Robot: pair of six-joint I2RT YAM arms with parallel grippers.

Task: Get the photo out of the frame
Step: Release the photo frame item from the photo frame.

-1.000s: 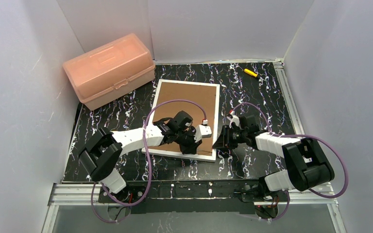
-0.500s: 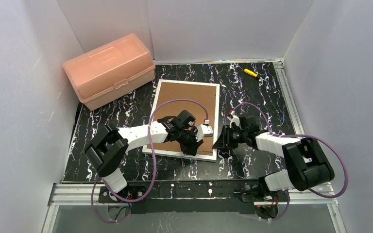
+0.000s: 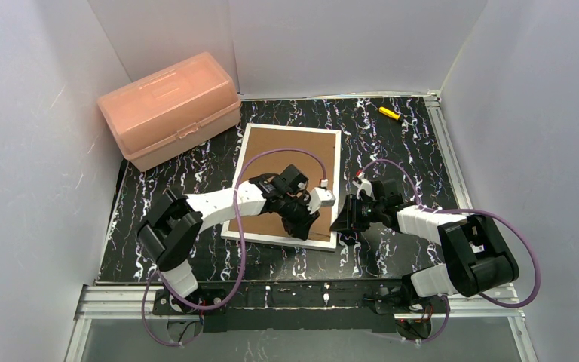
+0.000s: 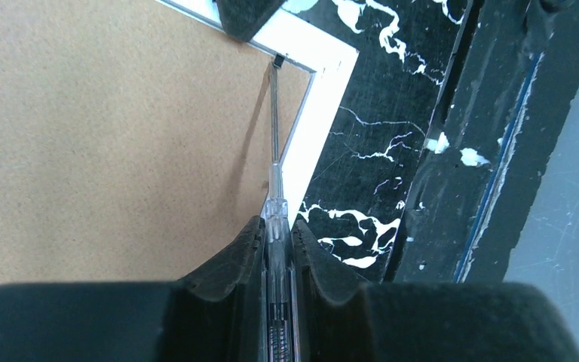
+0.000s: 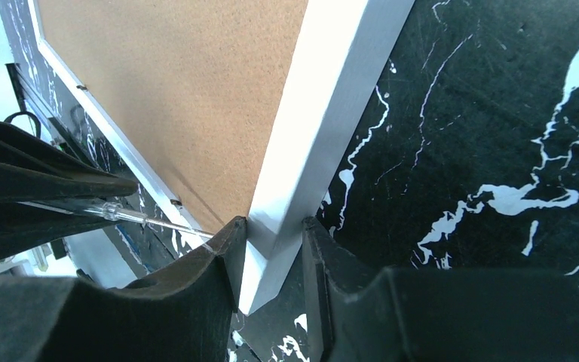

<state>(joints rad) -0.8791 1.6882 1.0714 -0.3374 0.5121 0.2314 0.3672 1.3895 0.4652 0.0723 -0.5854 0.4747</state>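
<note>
The frame (image 3: 290, 147) lies back up on the table, brown fibreboard showing inside a white border. The photo is hidden. My left gripper (image 3: 301, 225) is over the frame's near right part, shut on a clear-handled screwdriver (image 4: 274, 151). The screwdriver's tip touches a small metal tab (image 4: 277, 60) at the board's edge by the corner. My right gripper (image 3: 343, 220) is part open around the frame's near right corner (image 5: 286, 226), one finger on each side of the white border. The screwdriver (image 5: 143, 219) also shows in the right wrist view.
A pink plastic box (image 3: 170, 105) stands at the back left, close to the frame's far left corner. A small yellow-handled tool (image 3: 388, 113) lies at the back right. White walls close in three sides. A metal rail (image 3: 294, 290) runs along the near edge.
My left arm's elbow has swung to the right and the wrist has turned a little over the frame's near right part, still holding the screwdriver. The right arm has not moved.
</note>
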